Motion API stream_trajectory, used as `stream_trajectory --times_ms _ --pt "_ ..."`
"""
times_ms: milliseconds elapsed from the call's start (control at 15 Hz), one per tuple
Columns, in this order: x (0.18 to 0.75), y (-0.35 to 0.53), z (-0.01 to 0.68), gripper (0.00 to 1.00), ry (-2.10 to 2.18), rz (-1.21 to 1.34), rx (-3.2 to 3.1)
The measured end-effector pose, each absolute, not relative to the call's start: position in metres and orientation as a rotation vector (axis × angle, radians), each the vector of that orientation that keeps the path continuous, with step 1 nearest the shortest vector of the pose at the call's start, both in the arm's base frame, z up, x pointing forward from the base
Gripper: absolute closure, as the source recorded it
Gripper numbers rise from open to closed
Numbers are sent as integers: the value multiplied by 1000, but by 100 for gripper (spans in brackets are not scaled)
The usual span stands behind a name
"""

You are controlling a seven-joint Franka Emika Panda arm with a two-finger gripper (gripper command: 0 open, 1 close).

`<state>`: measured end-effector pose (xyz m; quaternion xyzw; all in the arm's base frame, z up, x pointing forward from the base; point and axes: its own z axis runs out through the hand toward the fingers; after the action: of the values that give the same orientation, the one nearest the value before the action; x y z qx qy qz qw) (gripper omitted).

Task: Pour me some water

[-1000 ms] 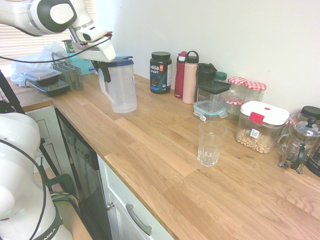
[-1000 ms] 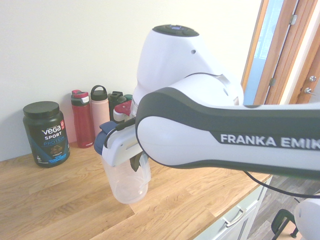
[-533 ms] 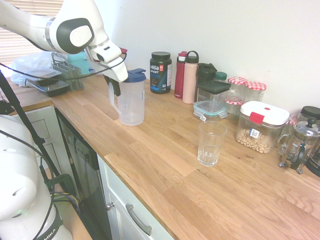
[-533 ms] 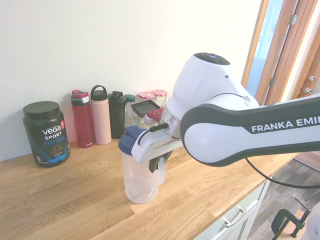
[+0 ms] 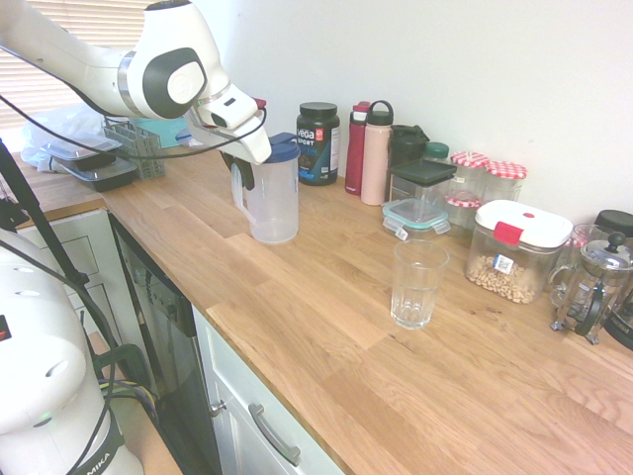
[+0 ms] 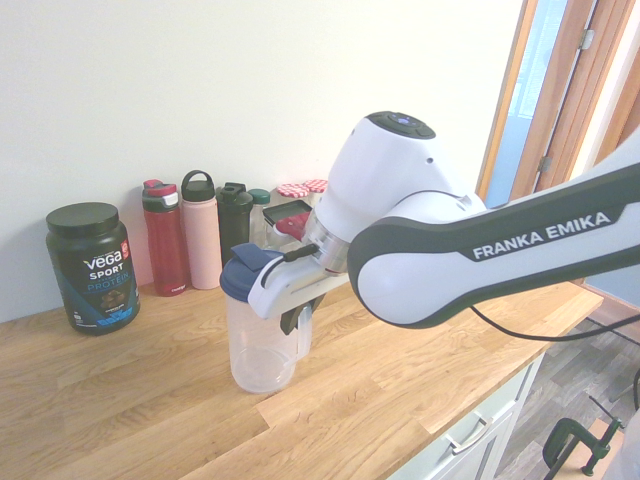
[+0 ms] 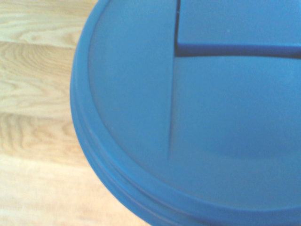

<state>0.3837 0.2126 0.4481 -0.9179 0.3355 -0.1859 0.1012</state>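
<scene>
Claw clenched on pitcher handle. We judge risk: glass well apart; tilting early spills water onto counter.

Pincer carried pitcher nearer glass, now upright over counter.

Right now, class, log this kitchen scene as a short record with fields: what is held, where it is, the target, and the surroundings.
held item: clear pitcher with blue lid, gripped at its handle by the gripper
pitcher pose: upright, low over or on the wooden counter; contact unclear
target: drinking glass, upright, apart from the pitcher
behind pitcher: black Vega tub, red bottle, pink bottle
pour: not yet begun
</scene>
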Motion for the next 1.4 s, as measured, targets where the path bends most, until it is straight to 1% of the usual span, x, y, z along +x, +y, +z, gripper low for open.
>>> stream_trajectory --times_ms 267,800,933,1067,1200,1400 --pt "402 221 449 0 991 -555 -2727" --pt "409 224 429 0 978 -514 -2777" --pt "403 229 428 0 952 -486 -2810" --pt "390 231 430 0 874 -405 -2908" --pt "374 221 449 0 825 -329 -3016" --pt "350 183 481 0 846 -265 -3083"
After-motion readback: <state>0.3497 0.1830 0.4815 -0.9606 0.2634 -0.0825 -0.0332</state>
